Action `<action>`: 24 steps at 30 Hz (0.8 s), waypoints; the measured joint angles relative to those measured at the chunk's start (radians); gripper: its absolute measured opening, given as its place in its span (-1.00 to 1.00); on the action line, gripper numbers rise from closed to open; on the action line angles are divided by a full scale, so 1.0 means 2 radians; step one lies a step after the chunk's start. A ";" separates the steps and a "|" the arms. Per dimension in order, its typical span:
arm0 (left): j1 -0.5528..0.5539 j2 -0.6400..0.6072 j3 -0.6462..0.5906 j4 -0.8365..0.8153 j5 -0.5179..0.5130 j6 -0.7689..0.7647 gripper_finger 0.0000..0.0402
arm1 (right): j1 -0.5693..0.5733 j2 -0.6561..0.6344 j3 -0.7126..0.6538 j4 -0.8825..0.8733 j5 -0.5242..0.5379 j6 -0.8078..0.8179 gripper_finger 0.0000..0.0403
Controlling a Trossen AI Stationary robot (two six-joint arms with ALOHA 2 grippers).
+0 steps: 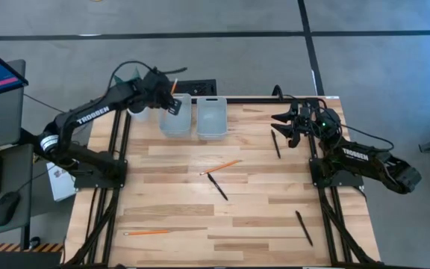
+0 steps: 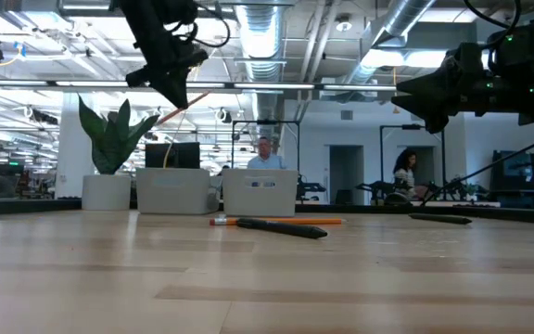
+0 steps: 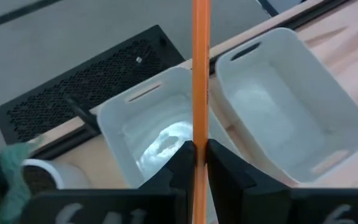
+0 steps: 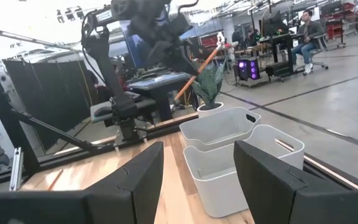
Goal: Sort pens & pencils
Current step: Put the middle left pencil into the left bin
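One pencil (image 3: 200, 74) stands pinched upright in the left gripper (image 3: 196, 163) jaws; right jaws open, empty.

The tabletop (image 1: 260, 187) is pale wood laid in planks, with visible grain and a smooth, faintly sheeny finish, edged by a dark metal frame (image 1: 118, 217). The two bins (image 1: 211, 119) look like translucent white plastic, smooth and slightly glossy inside, while the pencils (image 1: 221, 167) show painted orange wood and the pens (image 1: 217, 186) a dark matt surface. The left gripper's fingers (image 3: 225, 171) appear as matt black plastic, like the arms' dark casings (image 1: 88, 118).
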 joint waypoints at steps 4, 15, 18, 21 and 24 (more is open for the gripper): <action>0.029 0.015 0.000 0.005 0.028 0.024 -0.88 | 0.000 0.000 0.000 0.000 0.017 0.001 0.08; 0.054 0.125 0.000 0.031 0.070 0.061 -0.88 | 0.000 0.000 0.000 0.003 0.039 0.026 0.08; 0.053 0.154 0.000 0.040 0.084 0.063 -0.88 | 0.000 0.000 0.000 0.002 0.039 0.029 0.08; 0.053 0.176 0.000 0.039 0.085 0.062 -0.88 | 0.000 0.000 0.000 0.002 0.039 0.038 0.08; 0.053 0.190 0.000 0.028 0.087 0.057 -0.88 | 0.000 0.000 0.000 0.001 0.039 0.040 0.08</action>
